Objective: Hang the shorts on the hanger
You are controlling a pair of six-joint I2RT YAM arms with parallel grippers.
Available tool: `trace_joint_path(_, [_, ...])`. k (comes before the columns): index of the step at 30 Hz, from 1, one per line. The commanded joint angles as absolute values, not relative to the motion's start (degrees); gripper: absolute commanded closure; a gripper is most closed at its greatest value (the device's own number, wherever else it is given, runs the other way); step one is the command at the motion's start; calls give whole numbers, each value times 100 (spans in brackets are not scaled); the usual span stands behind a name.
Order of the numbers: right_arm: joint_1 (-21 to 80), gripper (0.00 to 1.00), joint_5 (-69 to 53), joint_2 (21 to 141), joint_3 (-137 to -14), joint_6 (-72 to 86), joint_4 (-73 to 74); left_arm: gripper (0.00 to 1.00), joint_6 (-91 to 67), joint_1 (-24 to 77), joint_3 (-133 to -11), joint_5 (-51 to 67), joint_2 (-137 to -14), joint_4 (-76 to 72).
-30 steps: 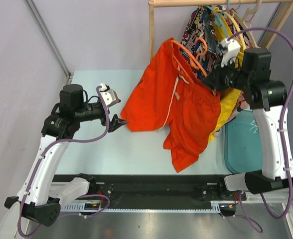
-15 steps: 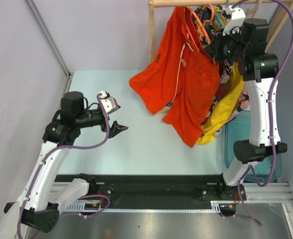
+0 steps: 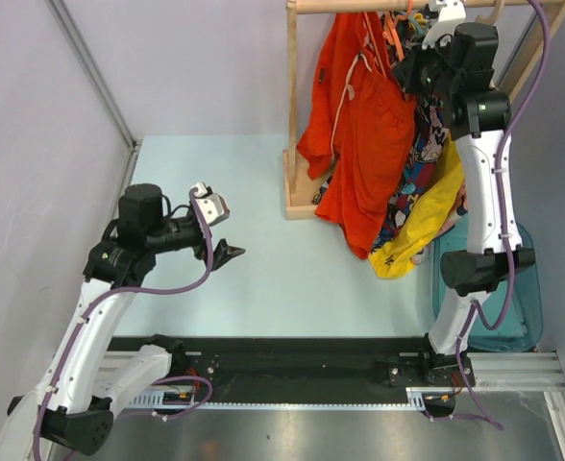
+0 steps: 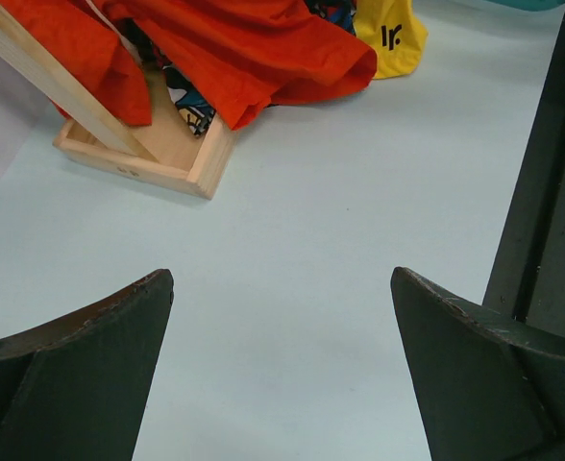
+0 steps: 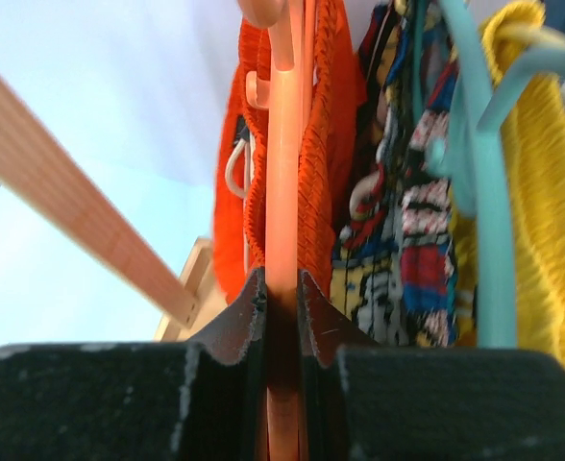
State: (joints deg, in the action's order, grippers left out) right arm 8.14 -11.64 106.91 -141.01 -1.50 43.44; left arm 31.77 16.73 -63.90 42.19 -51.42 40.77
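Shorts [image 3: 359,125] hang lengthwise on the hanger [image 5: 282,173], high by the wooden rail [image 3: 340,6]. The waist is up and the legs point down toward the rack's box-like wooden base [image 4: 201,163], where comic-print shorts [image 4: 182,101] droop in. The right end effector [image 5: 281,288] is clamped on the hanger. The left end effector [image 4: 282,279], fingers wide apart, hovers over the table [image 3: 215,173]. Yellow shorts [image 3: 427,216] dangle beside a teal bin [image 3: 528,307].
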Motion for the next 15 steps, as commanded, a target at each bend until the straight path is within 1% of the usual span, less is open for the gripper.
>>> trace_joint_path(1, [747, 100, -984, 10846, -14747, -150, 3305, 0, 3287, 1626, -6328, 4175, -5010, 3981])
trace_joint_path(9, [853, 100, -976, 11065, -14687, -272, 3436, 0, 3243, 1617, -6293, 4096, -4966, 3946])
trace_joint_path(10, [861, 98, -976, 11039, -14669, -290, 3454, 0, 3217, 1617, -6310, 4078, -4975, 3946])
trace_joint_path(12, [879, 86, -984, 10978, -14599, -299, 3515, 0, 3138, 1617, -6354, 4017, -5018, 4008])
trace_joint_path(13, [888, 72, -993, 10856, -14546, -308, 3533, 0, 3120, 1608, -6381, 4017, -5019, 4043])
trace_joint_path(15, [914, 56, -1002, 10653, -14258, -308, 3516, 0, 3041, 1617, -6416, 3938, -5036, 4113])
